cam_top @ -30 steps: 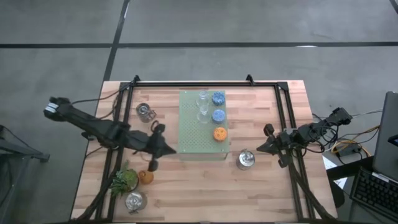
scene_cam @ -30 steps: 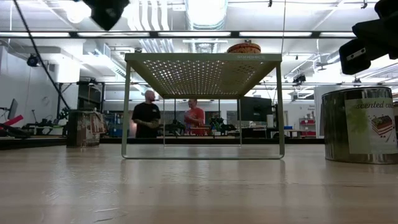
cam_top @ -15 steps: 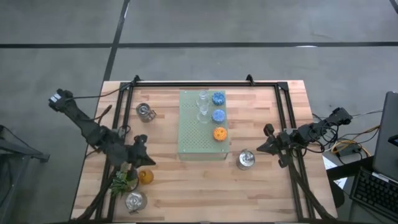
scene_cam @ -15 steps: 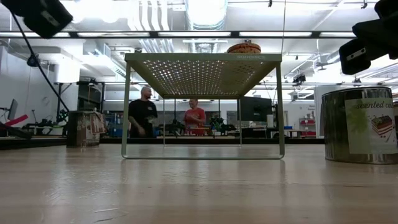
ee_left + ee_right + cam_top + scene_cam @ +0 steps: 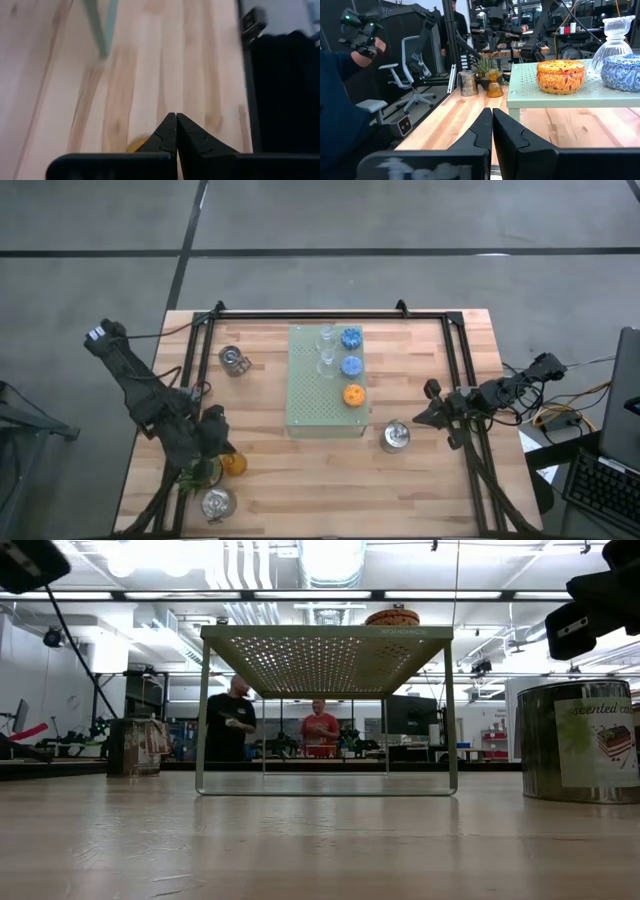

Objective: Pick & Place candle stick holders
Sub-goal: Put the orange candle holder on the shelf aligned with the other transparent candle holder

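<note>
On the pale green perforated board [image 5: 315,395] stand two blue holders [image 5: 351,338] [image 5: 351,366], an orange holder [image 5: 353,394] and two clear glass holders [image 5: 326,337] [image 5: 326,361]. Silver holders rest on the wood at the far left [image 5: 233,360], near left [image 5: 217,502] and right of the board [image 5: 396,437]. An amber holder [image 5: 234,465] sits beside a green sprig [image 5: 196,473]. My left gripper [image 5: 224,447] hangs shut and empty just above the amber holder [image 5: 136,145]. My right gripper [image 5: 420,418], shut and empty, points level inward from the table's right side.
A black frame [image 5: 300,314] runs round the table's far and side edges. Bare wood lies in front of the board [image 5: 320,480]. The board stands raised on thin legs [image 5: 201,710]. People stand in the room behind the table [image 5: 232,720].
My left gripper has swung from the board's near left corner toward the table's left and near edges, ending over the amber holder. It has turned and rolled on the way and stayed shut.
</note>
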